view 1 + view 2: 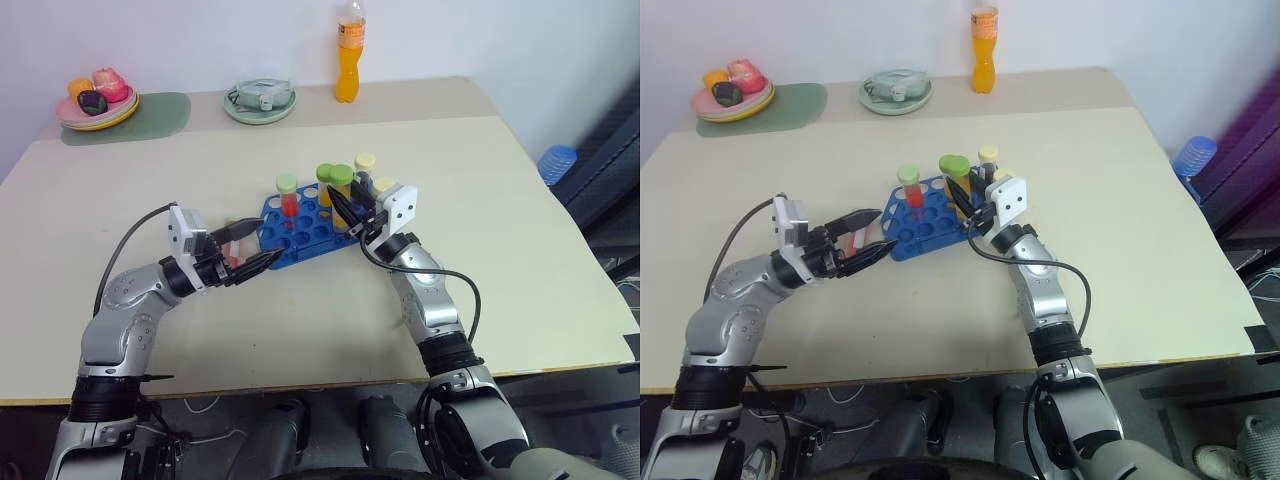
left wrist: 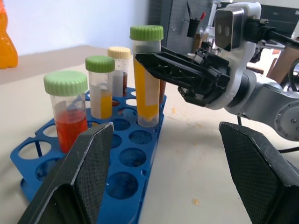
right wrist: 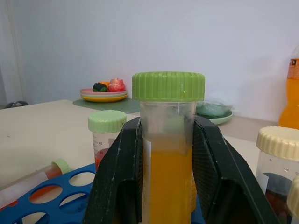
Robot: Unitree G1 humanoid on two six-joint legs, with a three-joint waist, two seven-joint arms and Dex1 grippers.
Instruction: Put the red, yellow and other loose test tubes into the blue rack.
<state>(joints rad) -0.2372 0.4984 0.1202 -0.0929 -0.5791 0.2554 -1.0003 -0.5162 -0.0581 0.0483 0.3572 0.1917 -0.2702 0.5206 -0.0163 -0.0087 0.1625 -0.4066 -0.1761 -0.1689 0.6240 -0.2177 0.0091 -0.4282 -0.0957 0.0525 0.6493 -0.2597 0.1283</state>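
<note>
Yellow-filled test tube (image 3: 167, 154) with the green cap is pinched between the right gripper's (image 1: 347, 208) two black fingers, upright, its bottom at or just inside a hole along the blue rack's (image 1: 300, 232) near edge. The rack sits around the middle of the table (image 1: 520, 250).

For this step, I'd keep the tube vertical and go straight down till it seats, then let go. Any tilt and the rim of the hole could catch it and drag the rack. Other tubes stand close by, including the red-filled tube (image 1: 288, 196) and a cream-capped one (image 1: 365, 165), so open only a little on release or a finger may knock a neighbour.

Left gripper (image 1: 248, 250) hovers with fingers wide apart at the rack's left edge, holding nothing. One more red tube (image 3: 32, 183) lies flat on the table beside that edge, probably next. The left could brace the rack if it slides.
</note>
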